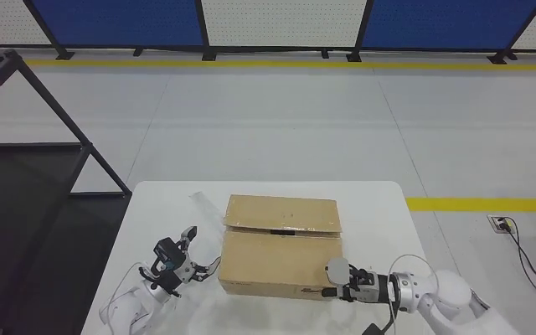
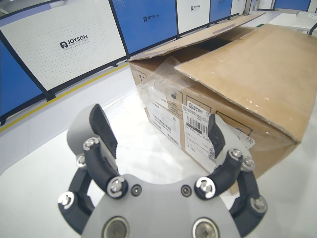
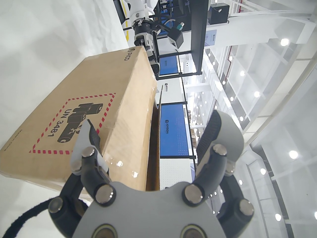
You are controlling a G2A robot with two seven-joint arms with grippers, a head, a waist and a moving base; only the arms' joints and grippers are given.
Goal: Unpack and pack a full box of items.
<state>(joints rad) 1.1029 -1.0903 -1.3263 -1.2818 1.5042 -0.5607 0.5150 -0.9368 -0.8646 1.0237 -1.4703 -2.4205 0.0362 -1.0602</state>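
Cardboard box (image 1: 280,251) sits in the middle of the white table (image 1: 167,201) in the top view, its 2 top flaps lying loosely over the opening with a dark gap at the seam. The left gripper (image 1: 199,251) hangs at about 8 o'clock from the box, just beside its short end, fingers spread. The right gripper (image 1: 333,281) is at the box's 5 o'clock corner, also spread wide; whether it touches the cardboard cannot be told.

In the left wrist view the left gripper (image 2: 158,130) is wide apart and holds nothing. It faces the box's (image 2: 247,75) end face, which carries white labels (image 2: 168,122). A strip of clear tape (image 2: 163,75) hangs loose off the edge, and the far flap (image 2: 198,35) is tilted up slightly.

In the right wrist view the right gripper (image 3: 151,134) is spread and holds nothing, and the box's (image 3: 86,115) near top edge lies in line with the gap between its fingers. A red dashed marking shows on the side face. The other arm's gripper (image 3: 148,48) stands at the box's far end.
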